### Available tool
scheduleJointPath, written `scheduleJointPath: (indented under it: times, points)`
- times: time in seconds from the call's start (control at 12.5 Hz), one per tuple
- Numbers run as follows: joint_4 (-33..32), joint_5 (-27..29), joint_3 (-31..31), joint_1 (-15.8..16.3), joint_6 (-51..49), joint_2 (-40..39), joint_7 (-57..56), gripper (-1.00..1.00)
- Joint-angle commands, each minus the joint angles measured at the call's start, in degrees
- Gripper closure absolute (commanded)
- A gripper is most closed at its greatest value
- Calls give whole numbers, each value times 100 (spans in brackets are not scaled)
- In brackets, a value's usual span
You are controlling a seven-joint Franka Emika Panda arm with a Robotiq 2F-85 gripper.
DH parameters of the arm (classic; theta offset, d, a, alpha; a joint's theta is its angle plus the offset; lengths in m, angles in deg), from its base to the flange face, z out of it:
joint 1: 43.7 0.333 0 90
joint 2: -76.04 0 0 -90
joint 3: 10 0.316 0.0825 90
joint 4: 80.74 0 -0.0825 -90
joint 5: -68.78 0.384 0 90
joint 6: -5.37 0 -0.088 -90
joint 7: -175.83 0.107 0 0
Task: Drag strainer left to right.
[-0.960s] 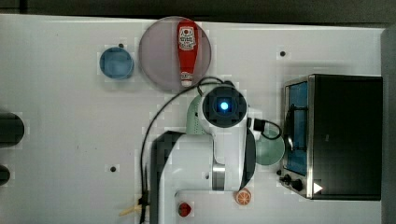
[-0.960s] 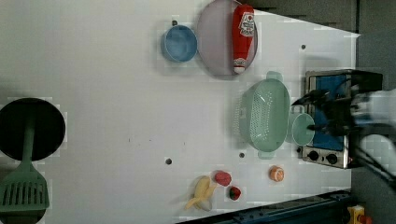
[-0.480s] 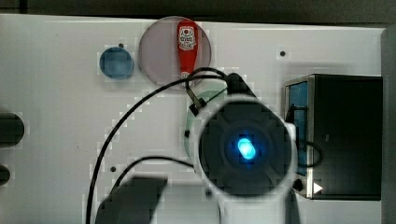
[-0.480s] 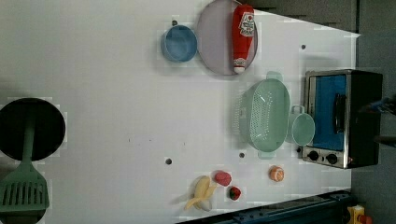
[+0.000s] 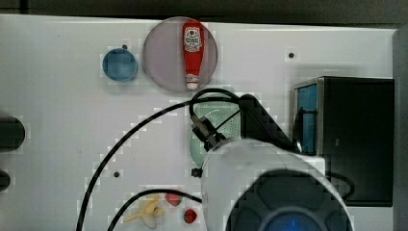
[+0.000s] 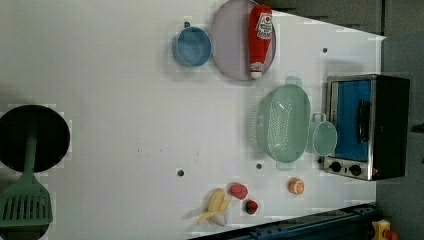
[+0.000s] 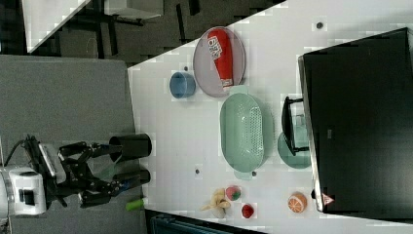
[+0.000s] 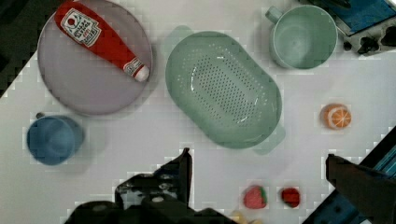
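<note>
The strainer [image 6: 286, 124] sits on the tabletop [image 6: 125, 125] just beside the toaster oven [image 6: 367, 127], with a mug [image 6: 324, 138] between them. The hand [image 8: 257, 179] is open, empty, well above it. Judging by this, the drag looks finished.

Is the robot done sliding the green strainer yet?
Looks done: the strainer lies on the left view's right side, close beside the mug in front of the toaster oven. In hand: nothing. The gripper is open, up above the table, not touching the strainer. Left: probably nothing, since the mug blocks any further slide that way.
</note>
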Motion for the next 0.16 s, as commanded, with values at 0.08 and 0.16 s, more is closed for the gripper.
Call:
scheduleJointPath:
  times: [0.08, 0.16]
  points:
    - [-114, -49, 17, -46, -209, -207, -394, -100]
    - [-115, -49, 17, -46, -209, -209, -394, -100]
